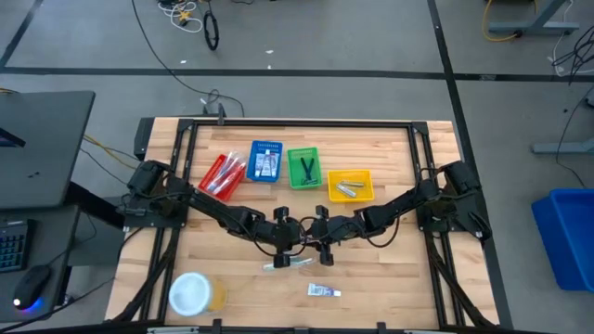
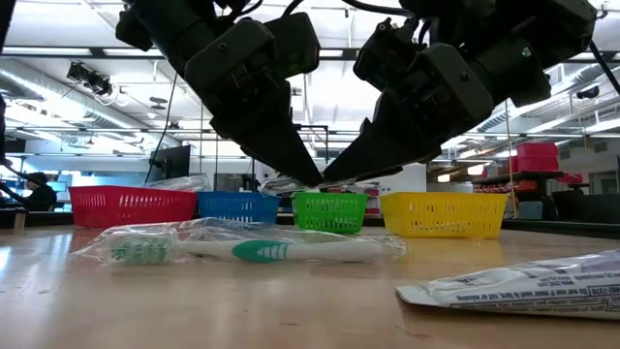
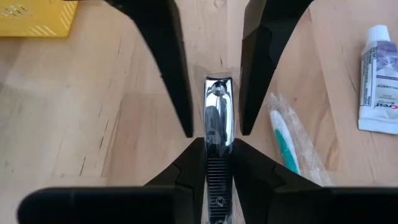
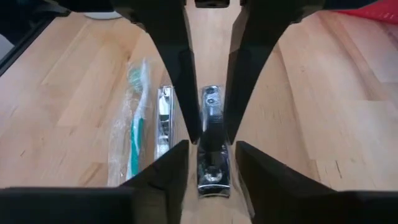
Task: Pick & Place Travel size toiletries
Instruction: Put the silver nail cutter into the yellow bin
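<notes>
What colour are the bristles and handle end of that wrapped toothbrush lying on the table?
Teal green bristles on the toothbrush, with a white handle end; the low view shows it best.
</notes>
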